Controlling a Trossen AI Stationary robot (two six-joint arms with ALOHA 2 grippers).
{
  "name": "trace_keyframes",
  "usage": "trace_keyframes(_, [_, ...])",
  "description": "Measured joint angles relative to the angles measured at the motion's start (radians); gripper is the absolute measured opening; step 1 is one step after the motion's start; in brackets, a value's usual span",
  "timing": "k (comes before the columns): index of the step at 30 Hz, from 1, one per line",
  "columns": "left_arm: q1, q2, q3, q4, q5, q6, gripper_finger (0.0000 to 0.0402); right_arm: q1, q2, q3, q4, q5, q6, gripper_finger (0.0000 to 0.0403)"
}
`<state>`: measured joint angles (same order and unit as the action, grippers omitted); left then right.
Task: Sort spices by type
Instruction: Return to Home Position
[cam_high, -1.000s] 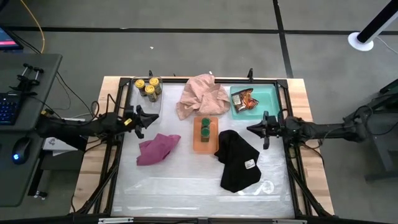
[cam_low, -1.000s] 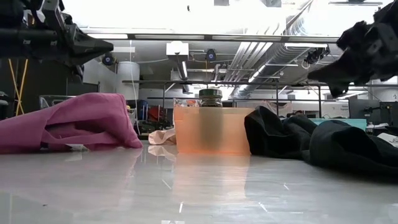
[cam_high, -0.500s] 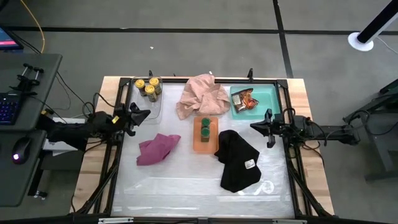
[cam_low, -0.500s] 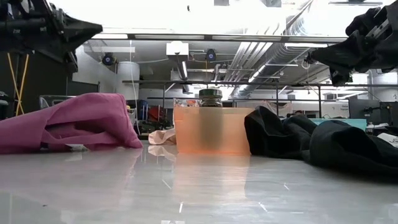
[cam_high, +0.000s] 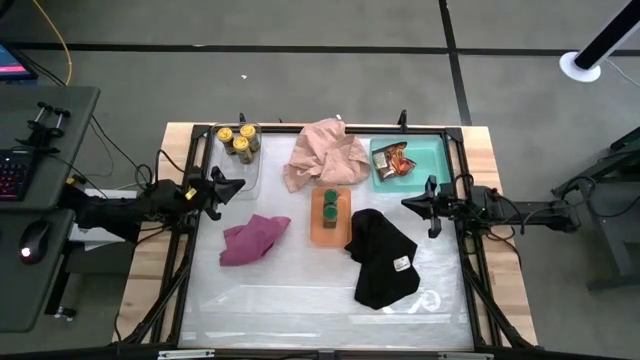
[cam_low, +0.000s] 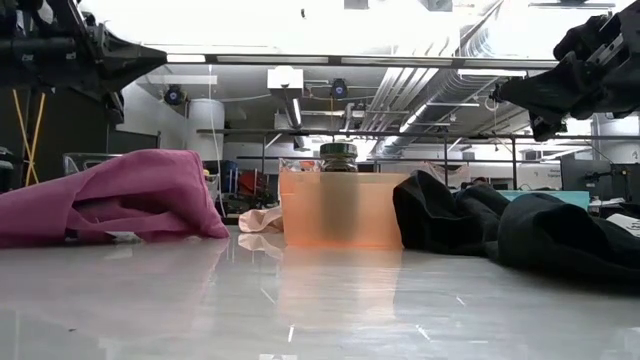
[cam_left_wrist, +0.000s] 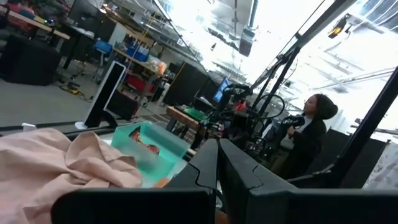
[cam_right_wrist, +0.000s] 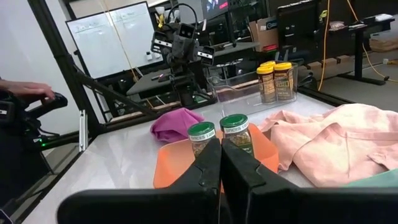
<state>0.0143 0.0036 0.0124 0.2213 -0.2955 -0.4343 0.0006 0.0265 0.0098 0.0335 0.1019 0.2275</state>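
Both grippers hover above the table, shut and empty. My left gripper (cam_high: 238, 184) (cam_left_wrist: 217, 163) is near the table's left edge, beside the clear tray (cam_high: 249, 168) that holds several yellow-lidded jars (cam_high: 240, 140). My right gripper (cam_high: 404, 205) (cam_right_wrist: 221, 163) is near the right edge, right of the orange tray (cam_high: 329, 229), where two green-lidded jars (cam_high: 330, 202) (cam_right_wrist: 236, 128) stand. Red-brown packets (cam_high: 393, 160) lie in the teal tray (cam_high: 425, 155) at the far right.
A pink cloth (cam_high: 325, 153) lies crumpled at the far middle. The magenta cloth (cam_high: 253, 238) is left of the orange tray, and the black cloth (cam_high: 383, 258) is on its near right. A person (cam_left_wrist: 314, 124) stands off the table's near right side, and a person's hand (cam_right_wrist: 25, 90) rests on a handle.
Both arms have drawn back and risen a little. The left gripper has moved toward the table's left edge and slightly toward the far edge; the right gripper has hardly shifted sideways. No object has moved.
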Motion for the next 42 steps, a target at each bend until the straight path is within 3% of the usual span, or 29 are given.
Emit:
trace_keyframes(15, [-0.001, 0.0, 0.0, -0.031, 0.0, -0.002, 0.0, 0.0, 0.0, 0.0, 0.0, 0.0, 0.0, 0.0001])
trace_keyframes(19, [-0.033, 0.0, 0.0, -0.053, 0.009, 0.167, 0.0, 0.0, 0.0, -0.001, 0.0, 0.0, 0.0, 0.0001])
trace_keyframes(21, [-0.048, 0.0, 0.0, -0.065, 0.064, 0.293, 0.0, 0.0, 0.0, -0.001, 0.0, 0.0, 0.0, 0.0001])
trace_keyframes(24, [-0.06, 0.0, 0.0, -0.094, 0.233, 0.438, 0.0, 0.0, 0.0, -0.001, 0.0, 0.0, 0.0, 0.0001])
trace_keyframes(28, [-0.039, 0.0, 0.0, -0.182, 0.405, 0.467, 0.0, 0.0, 0.0, -0.001, 0.0, 0.0, 0.0, 0.0001])
trace_keyframes(34, [0.015, 0.0, 0.0, -0.214, 0.31, 0.461, 0.0, 0.0, 0.0, -0.001, 0.0, 0.0, 0.0, 0.0001])
trace_keyframes(42, [0.045, 0.0, 0.0, -0.215, 0.304, 0.385, 0.0, 0.0, 0.0, -0.001, 0.0, 0.0, 0.0, 0.0001])
